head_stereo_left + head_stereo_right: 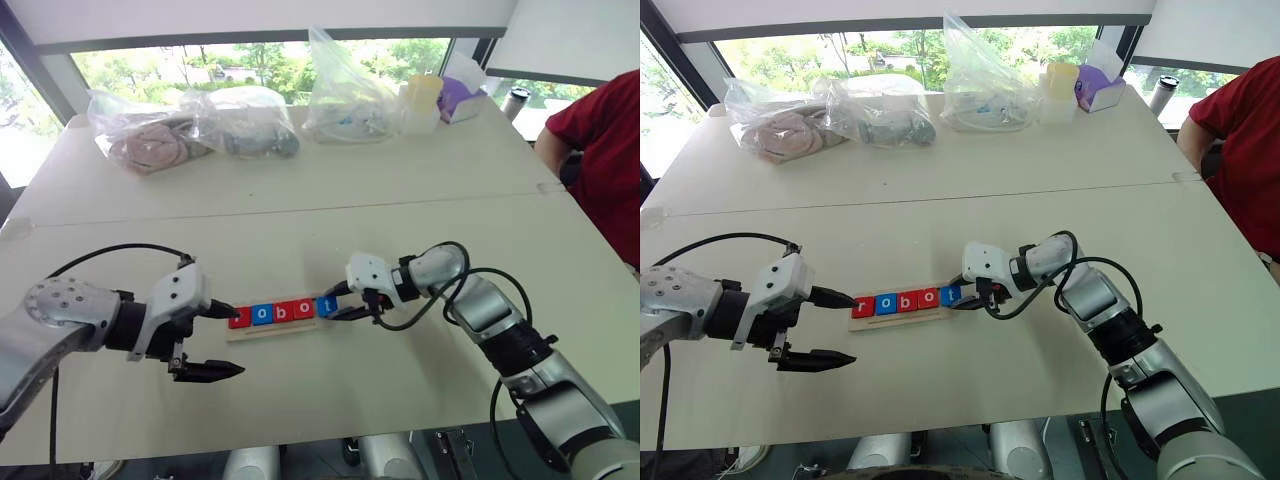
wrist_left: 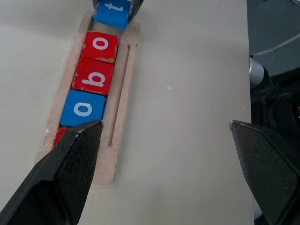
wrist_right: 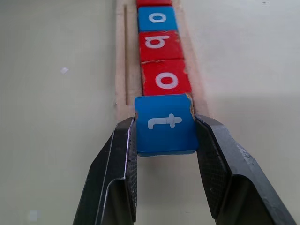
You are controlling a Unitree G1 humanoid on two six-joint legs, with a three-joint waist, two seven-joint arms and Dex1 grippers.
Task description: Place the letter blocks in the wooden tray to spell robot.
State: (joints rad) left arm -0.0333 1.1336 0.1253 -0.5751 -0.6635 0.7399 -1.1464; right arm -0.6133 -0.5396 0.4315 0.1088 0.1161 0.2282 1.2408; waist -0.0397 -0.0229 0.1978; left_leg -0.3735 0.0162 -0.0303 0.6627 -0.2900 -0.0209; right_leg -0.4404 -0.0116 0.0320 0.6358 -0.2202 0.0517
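White lowercase letters are read on the tiles: "t" on a blue tile point(image 3: 165, 123), "o" point(image 3: 166, 79) and "b" point(image 3: 160, 45) on red tiles, "o" on another blue tile point(image 3: 157, 18).

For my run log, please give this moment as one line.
right gripper: shut on blue t block at wooden tray end | left gripper: open | tray: four blocks seated

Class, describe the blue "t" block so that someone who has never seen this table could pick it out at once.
On the pale table, find the long wooden tray lying between the two arms. A row of red and blue blocks fills it. The t block is at the row's right end, clamped in the right end effector; it is blue beside a red o block, and the only one gripped.
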